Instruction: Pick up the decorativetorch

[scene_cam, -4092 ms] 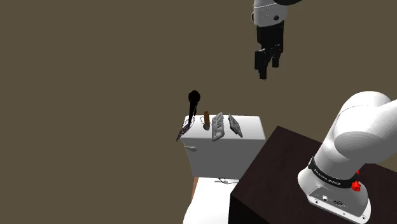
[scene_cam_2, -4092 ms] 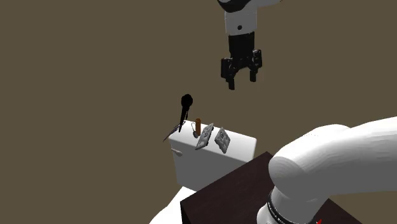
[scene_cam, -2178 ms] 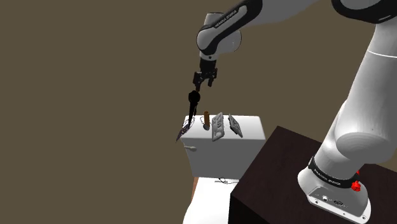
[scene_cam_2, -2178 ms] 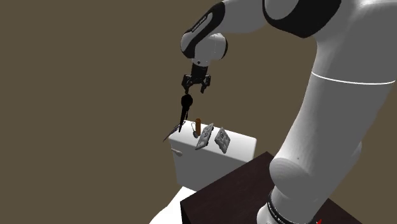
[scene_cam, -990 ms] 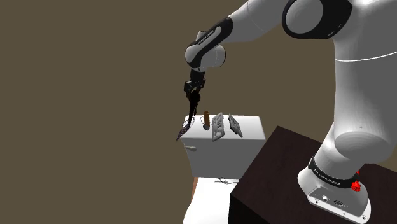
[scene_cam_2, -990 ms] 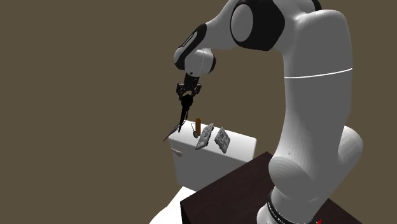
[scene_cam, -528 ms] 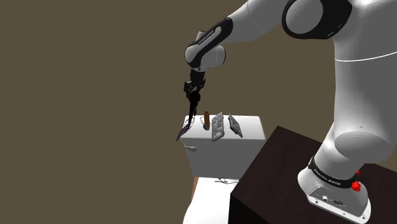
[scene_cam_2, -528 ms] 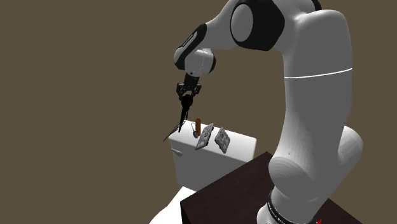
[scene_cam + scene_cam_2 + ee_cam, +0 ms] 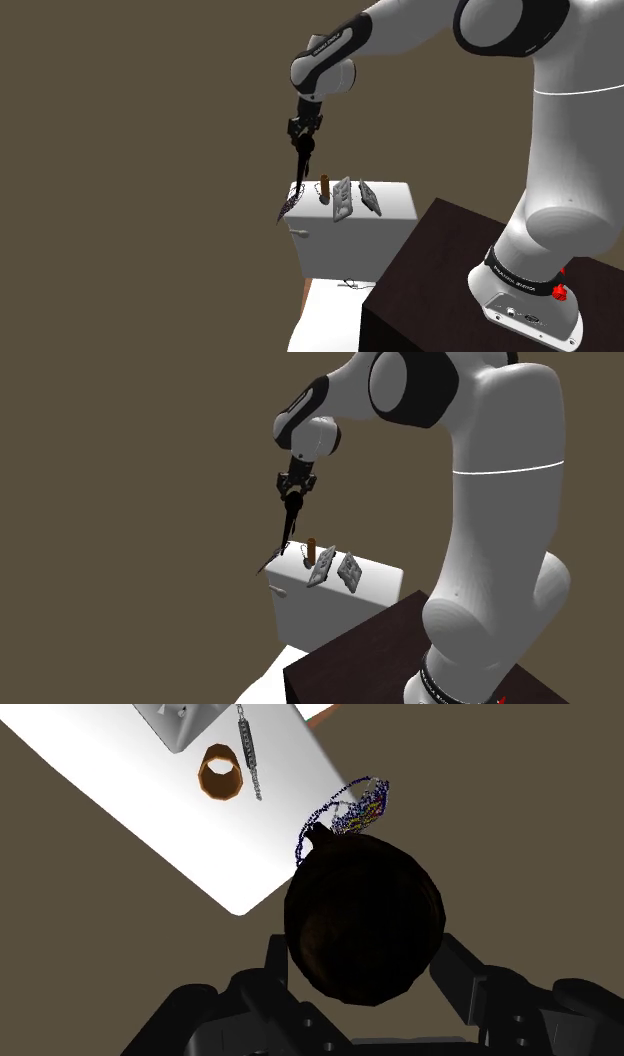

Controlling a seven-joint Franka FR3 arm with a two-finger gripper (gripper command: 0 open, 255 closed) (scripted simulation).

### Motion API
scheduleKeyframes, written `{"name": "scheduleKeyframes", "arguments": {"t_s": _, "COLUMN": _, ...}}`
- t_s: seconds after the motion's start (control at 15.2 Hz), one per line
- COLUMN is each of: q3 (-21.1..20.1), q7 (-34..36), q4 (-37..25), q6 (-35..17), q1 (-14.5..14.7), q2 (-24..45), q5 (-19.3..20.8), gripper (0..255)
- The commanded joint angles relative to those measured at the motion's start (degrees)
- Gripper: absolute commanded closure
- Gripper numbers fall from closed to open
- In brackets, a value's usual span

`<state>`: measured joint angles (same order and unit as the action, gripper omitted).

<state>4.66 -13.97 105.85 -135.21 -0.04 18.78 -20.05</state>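
shoulder view: just above frame centre, the end effector (image 9: pixel 303 132) grips the decorative torch (image 9: pixel 300 165) by its head, the tip beside the white tank (image 9: pixel 395 200).
second exterior view: the long shaft could snag that edge.
wrist view: the round head could roll out of the pinch.
lettering on the arm (image 9: pixel 560 120) is illegible.

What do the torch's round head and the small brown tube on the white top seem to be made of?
The torch head: near-black with a faint brown sheen, smooth and dull; dark metal or stained wood, cannot tell which. The beaded blue and yellow jewellery at the white top's edge looks like thin metal. The brown tube: hollow, warm matte brown, perhaps wood or clay.
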Motion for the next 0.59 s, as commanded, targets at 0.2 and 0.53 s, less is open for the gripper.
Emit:
{"name": "scheduleKeyframes", "arguments": {"t_s": 0.2, "q3": 0.3, "q7": 1.3, "q4": -1.5, "q6": 3.1, "q1": 0.2, "q2": -1.7, "q5": 1.0, "gripper": 255}}
{"name": "scheduleKeyframes", "arguments": {"t_s": 0.53, "q3": 0.5, "q7": 2.0, "q4": -2.7, "q6": 5.1, "q1": 0.2, "q2": -2.7, "q5": 1.6, "gripper": 255}}
